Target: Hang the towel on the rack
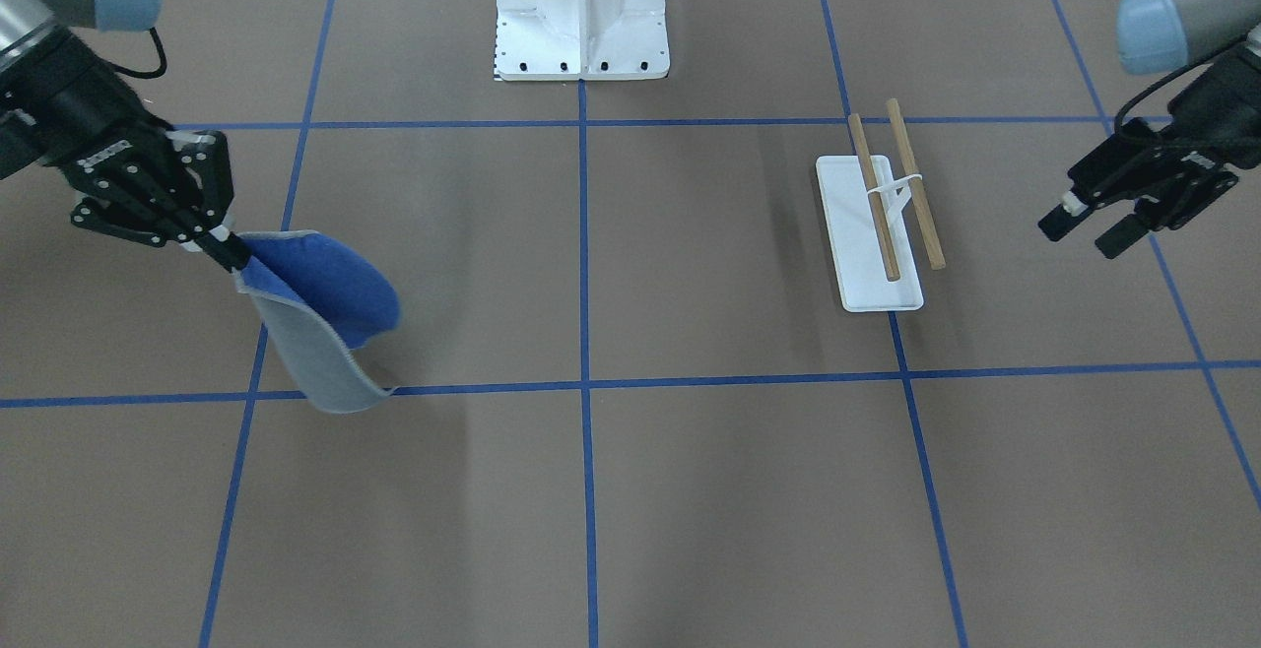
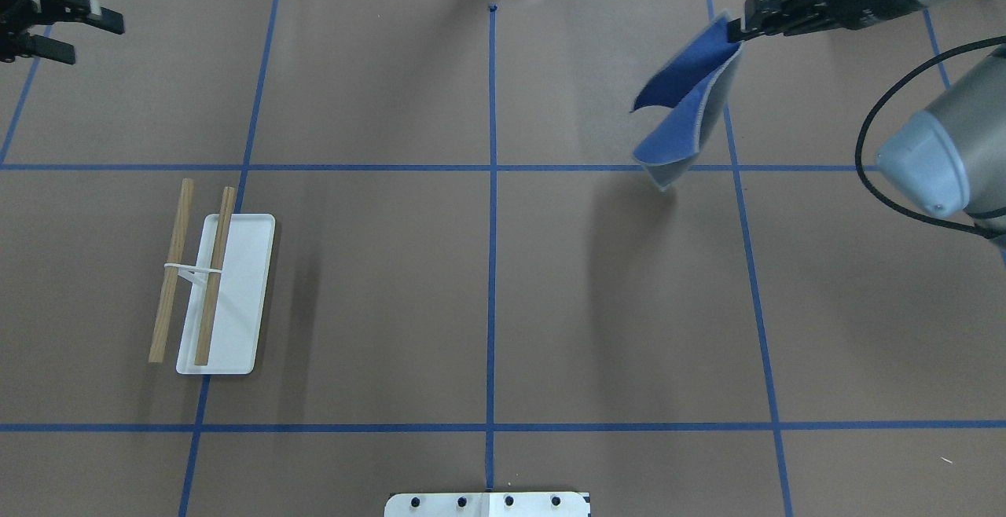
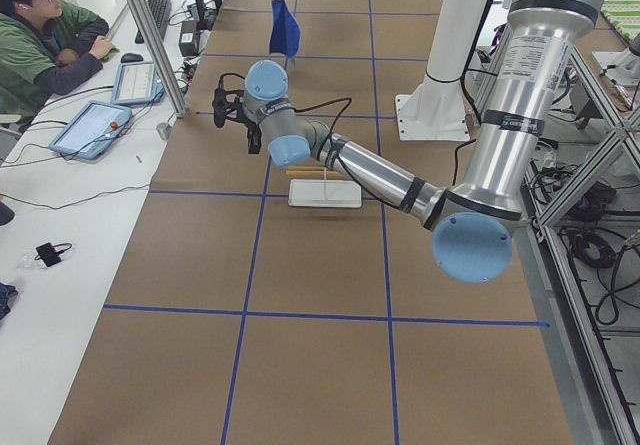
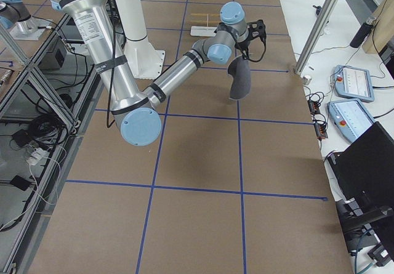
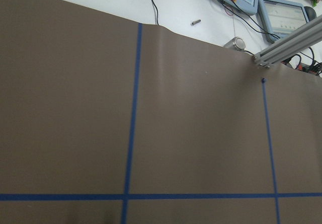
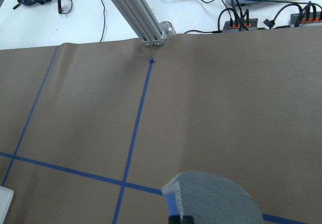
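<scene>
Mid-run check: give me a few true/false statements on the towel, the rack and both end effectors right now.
The right end effector is shut on an edge of the soft cloth towel, blue on one face and grey on the other. True.
The towel lies spread out flat. False: it hangs curled from the end effector.
The towel is draped over the small white-based rack with two wooden dowels. False: the dowels are bare.
The left end effector is open and empty. True.
</scene>
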